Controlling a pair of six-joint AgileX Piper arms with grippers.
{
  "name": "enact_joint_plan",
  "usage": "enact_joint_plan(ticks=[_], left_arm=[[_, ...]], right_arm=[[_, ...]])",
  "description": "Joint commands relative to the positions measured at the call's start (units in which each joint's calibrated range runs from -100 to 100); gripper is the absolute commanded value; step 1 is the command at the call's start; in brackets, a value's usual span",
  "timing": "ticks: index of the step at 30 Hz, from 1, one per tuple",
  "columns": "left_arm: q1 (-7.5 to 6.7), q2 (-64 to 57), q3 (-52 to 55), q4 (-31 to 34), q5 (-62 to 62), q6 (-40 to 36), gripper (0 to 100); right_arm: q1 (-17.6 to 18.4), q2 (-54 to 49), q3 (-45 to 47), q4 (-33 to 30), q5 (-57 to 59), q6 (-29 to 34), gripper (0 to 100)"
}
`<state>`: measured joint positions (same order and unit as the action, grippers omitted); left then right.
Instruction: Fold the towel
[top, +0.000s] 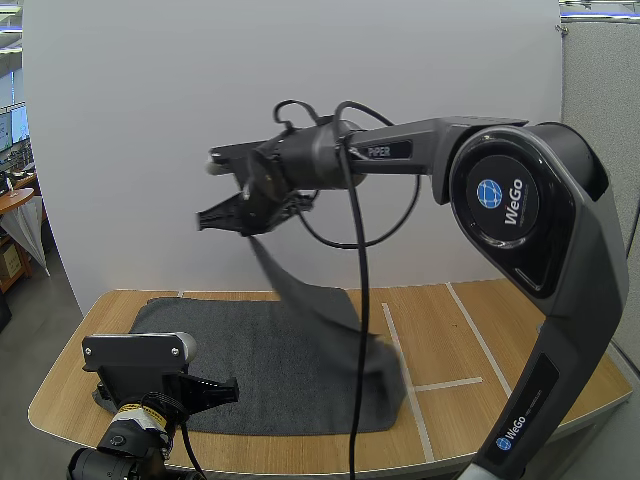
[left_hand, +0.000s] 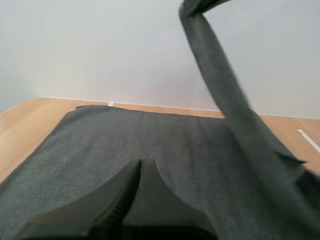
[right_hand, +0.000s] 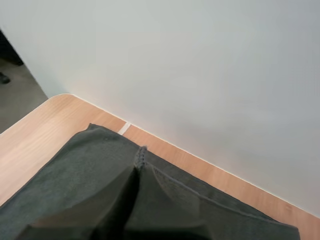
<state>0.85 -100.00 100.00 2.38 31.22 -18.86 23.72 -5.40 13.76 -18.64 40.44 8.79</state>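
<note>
Towel-folding at the mid-lift: a dark grey terry-cloth towel (top: 250, 365) lies spread across the left half of a light wooden worktop (top: 480, 320), with one right-hand corner held high in the upper centre of the high view. The right tool (top: 240, 218) is pressed together on that corner, and the right wrist view shows the hemmed edge pinched between its tips. From the pinch, a narrow band of cloth droops in a slack curve down to the flat part.

The left tool (top: 215, 392) hovers at the lower left of the high view, over the towel's near edge. Its fingers are closed into one dark wedge with nothing between them.

The cloth looks light, soft and limp. It bends under its own weight, holds no shape, and will likely drag and bunch rather than slide as a sheet. The nap should give good grip, and breakage is no concern. The best holds appear to be the stitched corners and hems, where the fabric is thickest. A second pinch on the near right corner would probably keep the travelling edge straight.
</note>
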Motion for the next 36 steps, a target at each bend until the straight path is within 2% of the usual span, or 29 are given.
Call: enact_joint_plan(ticks=[1, 13, 26, 36], left_arm=[[0.09, 0.0, 0.0, 0.0, -0.5, -0.5, 0], [0.09, 0.0, 0.0, 0.0, -0.5, -0.5, 0], [0.09, 0.0, 0.0, 0.0, -0.5, -0.5, 0], [0.09, 0.0, 0.0, 0.0, -0.5, -0.5, 0]], right_arm=[[4.7, 2.2, -3.7, -2.3, -6.0, -2.6, 0], [4.8, 15.1, -17.4, -3.1, -1.3, -3.8, 0], [6.8, 23.3, -23.8, -2.6, -1.6, -4.7, 0], [6.8, 30.7, -30.9, -2.6, -1.5, -4.7, 0]])
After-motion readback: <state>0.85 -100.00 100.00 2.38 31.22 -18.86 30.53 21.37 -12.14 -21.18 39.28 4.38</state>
